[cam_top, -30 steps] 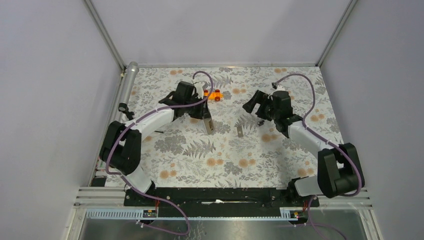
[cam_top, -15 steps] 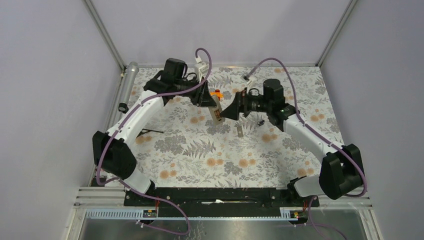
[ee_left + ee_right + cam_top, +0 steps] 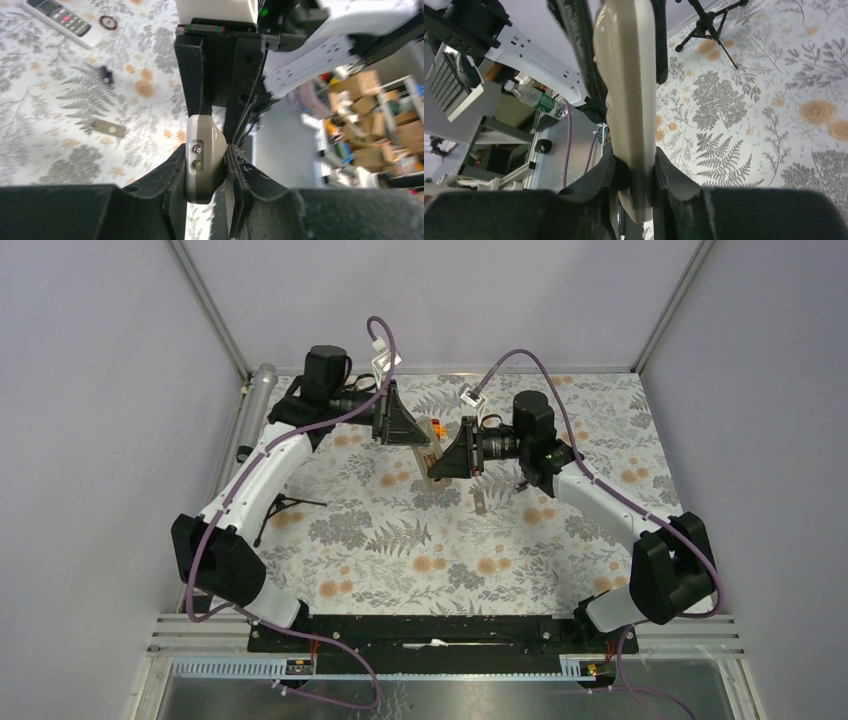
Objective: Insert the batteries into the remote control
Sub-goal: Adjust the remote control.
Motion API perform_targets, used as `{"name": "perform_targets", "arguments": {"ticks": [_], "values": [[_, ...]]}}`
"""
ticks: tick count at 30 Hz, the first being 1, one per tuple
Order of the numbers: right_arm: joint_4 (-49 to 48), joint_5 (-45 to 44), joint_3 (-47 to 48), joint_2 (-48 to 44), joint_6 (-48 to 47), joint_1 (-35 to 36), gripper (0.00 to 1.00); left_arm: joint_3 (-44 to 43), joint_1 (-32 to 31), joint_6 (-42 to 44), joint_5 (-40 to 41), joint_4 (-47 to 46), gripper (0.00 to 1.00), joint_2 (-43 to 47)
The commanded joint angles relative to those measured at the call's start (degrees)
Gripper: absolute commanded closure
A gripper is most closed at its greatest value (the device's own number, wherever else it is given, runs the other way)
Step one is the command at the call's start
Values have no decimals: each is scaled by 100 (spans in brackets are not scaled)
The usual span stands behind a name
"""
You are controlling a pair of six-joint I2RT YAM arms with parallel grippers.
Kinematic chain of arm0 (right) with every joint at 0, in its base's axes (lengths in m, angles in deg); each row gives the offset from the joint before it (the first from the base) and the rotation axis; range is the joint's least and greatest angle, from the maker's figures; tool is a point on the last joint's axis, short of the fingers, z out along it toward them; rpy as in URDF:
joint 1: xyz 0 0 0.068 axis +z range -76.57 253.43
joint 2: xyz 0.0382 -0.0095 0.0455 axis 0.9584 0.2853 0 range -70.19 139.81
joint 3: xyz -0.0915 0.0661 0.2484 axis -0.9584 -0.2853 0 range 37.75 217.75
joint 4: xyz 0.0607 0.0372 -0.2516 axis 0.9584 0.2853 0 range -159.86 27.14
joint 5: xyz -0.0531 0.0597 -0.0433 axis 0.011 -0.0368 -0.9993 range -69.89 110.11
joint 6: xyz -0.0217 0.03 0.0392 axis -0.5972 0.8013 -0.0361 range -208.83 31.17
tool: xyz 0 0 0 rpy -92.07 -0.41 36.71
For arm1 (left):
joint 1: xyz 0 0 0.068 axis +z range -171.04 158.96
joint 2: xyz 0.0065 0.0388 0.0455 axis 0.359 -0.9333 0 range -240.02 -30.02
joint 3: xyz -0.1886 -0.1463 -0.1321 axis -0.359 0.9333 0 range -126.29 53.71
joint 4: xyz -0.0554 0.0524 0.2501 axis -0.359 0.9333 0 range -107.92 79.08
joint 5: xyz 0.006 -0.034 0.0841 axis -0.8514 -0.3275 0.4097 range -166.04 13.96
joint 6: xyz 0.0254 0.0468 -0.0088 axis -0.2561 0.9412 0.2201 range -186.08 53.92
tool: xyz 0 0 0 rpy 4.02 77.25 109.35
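The remote control [image 3: 431, 452], slim with a grey-brown back, hangs in the air over the far middle of the table. My left gripper [image 3: 412, 436] is shut on one end of it; its pads press both sides of the remote control [image 3: 202, 155]. My right gripper [image 3: 447, 458] is shut on the other end, with the remote control [image 3: 626, 95] standing up between its fingers [image 3: 669, 175]. The two grippers face each other, almost touching. A small orange-red thing [image 3: 437, 425] shows on the table just behind them; I cannot tell whether it is the batteries.
A grey battery cover [image 3: 481, 502] lies on the flowered cloth below the grippers. A white remote with a screen [image 3: 62, 20], a small black ring [image 3: 106, 22] and a tiny black piece [image 3: 105, 75] lie farther off. A small black tripod [image 3: 280, 508] sits left; a silver cylinder [image 3: 258, 400] lies at the left edge.
The left arm lifted the remote off the table and turned it level. The right arm swung in from the right and closed its open jaws on the remote's free end.
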Motion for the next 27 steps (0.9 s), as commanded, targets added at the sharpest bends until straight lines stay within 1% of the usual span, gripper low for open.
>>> {"name": "perform_targets", "arguments": {"ticks": [1, 2, 3, 4, 8, 9, 10, 15, 17, 18, 19, 21, 22, 23, 24, 27], "values": [[-1410, 59, -99, -81, 1125, -4, 93, 1099, 238, -2556, -671, -3991, 73, 738], [-1687, 35, -156, -82, 1339, -4, 98, 1448, 294, -3310, -544, -4950, 62, 823], [-1952, 36, -200, -79, 1532, -4, 99, 1752, 332, -3891, -431, -5869, 55, 896], [-2178, 37, -228, -63, 1726, -4, 100, 1925, 347, -4409, -318, -6491, 51, 923], [-2832, 63, -254, 42, 2221, -4, 100, 2153, 343, -5533, -230, -7598, 48, 771], [-2926, 61, -250, 68, 2276, -4, 100, 2213, 348, -5696, -214, -7857, 48, 752], [-3058, 77, -254, 89, 2373, -4, 100, 2242, 352, -5753, -194, -7921, 48, 747], [-3467, 178, -252, 161, 2691, -4, 98, 2274, 341, -5672, -71, -7753, 47, 754], [-3495, 218, -239, 164, 2715, -4, 97, 2224, 314, -5366, 45, -7278, 47, 778], [-3496, 221, -244, 169, 2715, -4, 96, 2177, 298, -5058, 107, -6864, 46, 815], [-3492, 234, -237, 165, 2703, -4, 95, 2103, 272, -4660, 340, -6278, 45, 861], [-3485, 231, -233, 163, 2697, -4, 94, 1847, 209, -3692, 820, -4813, 43, 947], [-3494, 231, -237, 169, 2697, -4, 94, 1695, 177, -3360, 994, -4327, 43, 962], [-3496, 230, -237, 162, 2698, -4, 94, 1615, 154, -3211, 1154, -3946, 43, 957], [-3496, 223, -236, 169, 2697, -2, 93, 1595, 151, -3219, 1217, -3920, 44, 945], [-3516, 252, -218, 190, 2698, -4, 93, 1666, 150, -3574, 1265, -4208, 50, 921]]}}
